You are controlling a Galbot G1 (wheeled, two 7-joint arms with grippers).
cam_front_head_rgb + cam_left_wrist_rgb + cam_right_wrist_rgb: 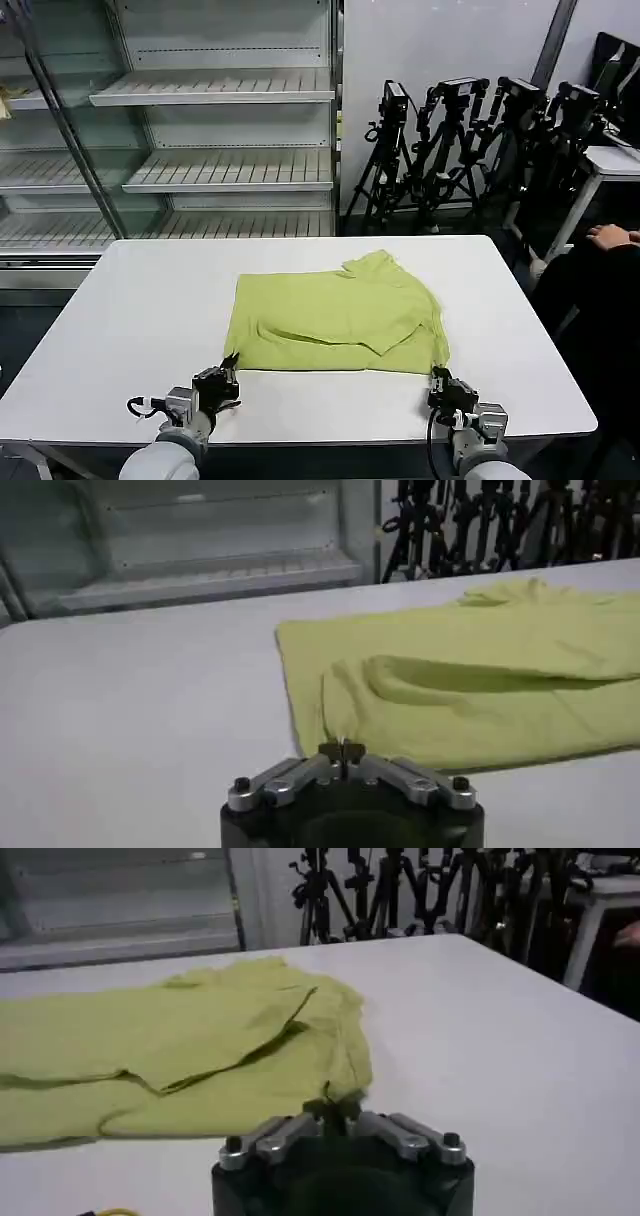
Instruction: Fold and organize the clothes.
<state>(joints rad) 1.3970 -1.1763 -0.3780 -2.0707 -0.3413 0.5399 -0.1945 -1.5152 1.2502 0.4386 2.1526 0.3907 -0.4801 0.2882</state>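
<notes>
White shelves (200, 130) and a row of tripods (470, 140) stand beyond my white table (130, 310). At the table's middle lies the T-shirt (335, 320), already doubled into a rough rectangle, its long near edge running left to right, a sleeve flap folded over on top and the right end rumpled.

My left gripper (228, 368) sits low at the shirt's near left corner, and my right gripper (438, 380) at its near right corner. In each wrist view my jaws are drawn together with their tips right at the hem; whether any cloth is pinched between them I cannot tell.

I judge I am dragging the shirt toward me over the table, taking both near corners at once. If so, the next move calls for a firm pinch on both, then an even pull toward the near edge and a release, so the layers stay square.
</notes>
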